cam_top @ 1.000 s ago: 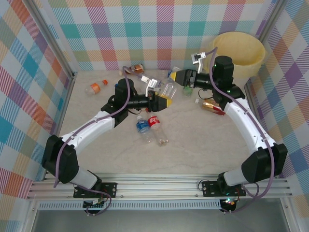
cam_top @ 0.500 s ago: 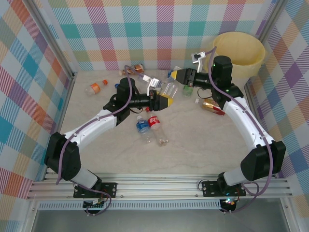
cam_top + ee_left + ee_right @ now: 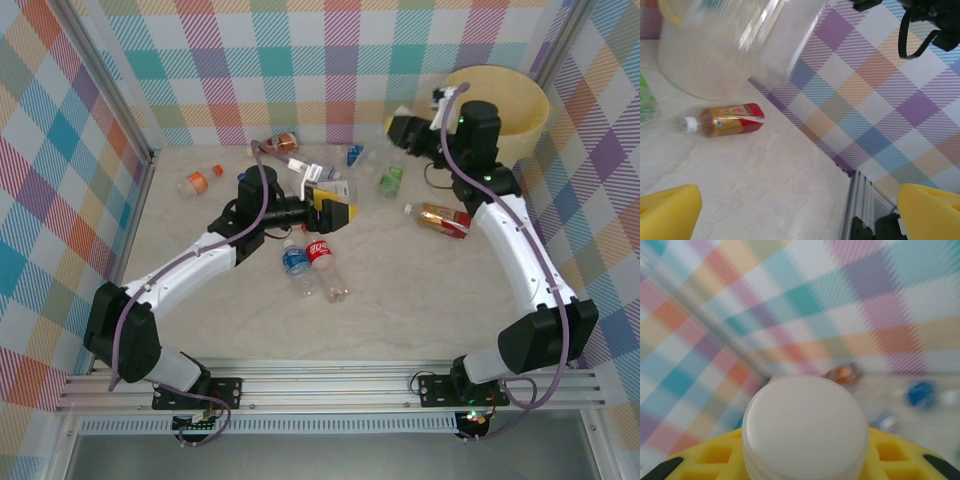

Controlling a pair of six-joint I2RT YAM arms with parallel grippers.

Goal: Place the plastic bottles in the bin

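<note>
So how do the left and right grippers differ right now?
The left gripper is open and empty; the right gripper is shut on a white-capped bottle. The left gripper sits mid-table near the red-labelled bottle; the right gripper is beside the bin. Both have yellow pads.

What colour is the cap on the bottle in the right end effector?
White. The bottle's cap shows best in the right wrist view.

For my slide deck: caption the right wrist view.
Yellow jaws clamp a white-capped bottle before a blurred checked wall.
</note>
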